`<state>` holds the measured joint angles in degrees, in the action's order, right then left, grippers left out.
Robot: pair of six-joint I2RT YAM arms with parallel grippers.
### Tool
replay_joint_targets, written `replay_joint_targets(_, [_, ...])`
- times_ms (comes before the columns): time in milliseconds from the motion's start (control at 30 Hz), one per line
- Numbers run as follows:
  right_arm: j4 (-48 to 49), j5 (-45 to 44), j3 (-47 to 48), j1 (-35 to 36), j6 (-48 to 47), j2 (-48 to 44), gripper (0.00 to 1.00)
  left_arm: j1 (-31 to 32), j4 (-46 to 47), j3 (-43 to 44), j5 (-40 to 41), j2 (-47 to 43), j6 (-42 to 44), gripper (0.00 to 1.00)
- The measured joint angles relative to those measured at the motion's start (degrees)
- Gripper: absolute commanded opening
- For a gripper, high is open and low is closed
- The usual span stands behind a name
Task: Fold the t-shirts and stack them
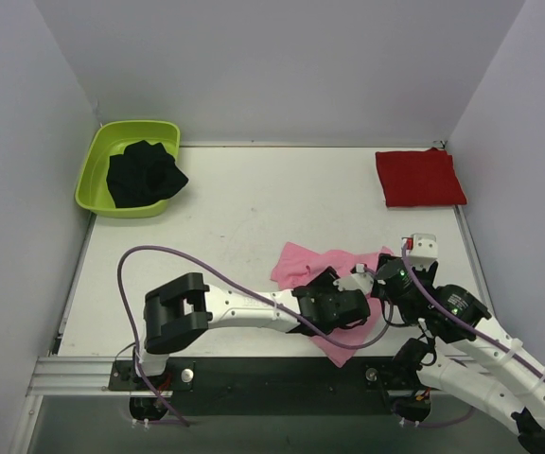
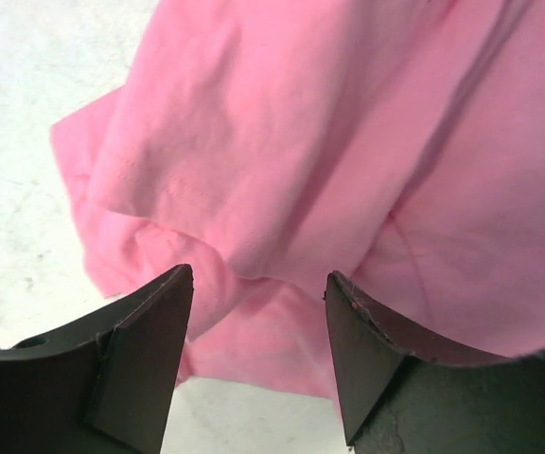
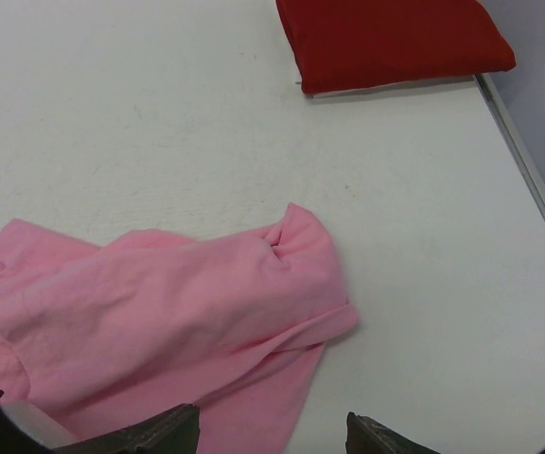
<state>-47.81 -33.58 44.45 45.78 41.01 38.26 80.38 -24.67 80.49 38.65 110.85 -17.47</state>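
Top external: pink t-shirt [image 1: 301, 263], diagonal axis

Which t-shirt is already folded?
The red t-shirt at the far right corner: a neat flat rectangle, while the pink t-shirt lies crumpled near the front.

Flat white matte tabletop [image 1: 235, 203], faintly scuffed, boxed in by plain pale grey walls [image 1: 282, 66] (left, back, right). Silver aluminium rail [image 1: 74, 374] along the near edge, with a black strip [image 1: 254, 374] beside it, possibly a mounting plate. Soft, even light.
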Motion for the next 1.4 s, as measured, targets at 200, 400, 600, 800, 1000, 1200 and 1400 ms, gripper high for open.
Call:
replay_joint_targets(200, [-1.16,0.31,-0.11,-0.04,-1.03,0.31,0.61,1.62,-0.48,-1.44,3.56,0.52,2.75,0.62])
replay_joint_targets(400, [-2.56,0.94,-0.11,-0.04,-2.27,0.57,0.61,2.32,-0.55,-1.60,2.99,0.87,3.17,0.60])
replay_joint_targets(600, [-4.94,1.11,-0.11,-0.04,-3.41,0.50,0.64,3.10,-0.44,-1.60,0.48,1.51,3.15,0.60])
replay_joint_targets(800, [-6.38,-0.24,1.55,-1.84,-4.22,1.40,0.70,3.37,0.57,-1.60,-1.73,2.78,4.63,0.60])
replay_joint_targets(1000, [-3.63,-3.17,8.37,-8.79,-4.04,2.40,0.71,6.01,1.86,-0.68,-2.91,6.40,8.28,0.60])
replay_joint_targets(1200, [-2.69,-4.17,12.33,-11.65,-4.98,1.16,0.71,4.76,2.21,-0.46,-3.10,6.40,10.49,0.60])
replay_joint_targets(1400, [-2.56,-4.15,12.20,-11.96,-5.11,1.38,0.71,3.15,2.12,0.02,-2.73,6.40,12.52,0.60])
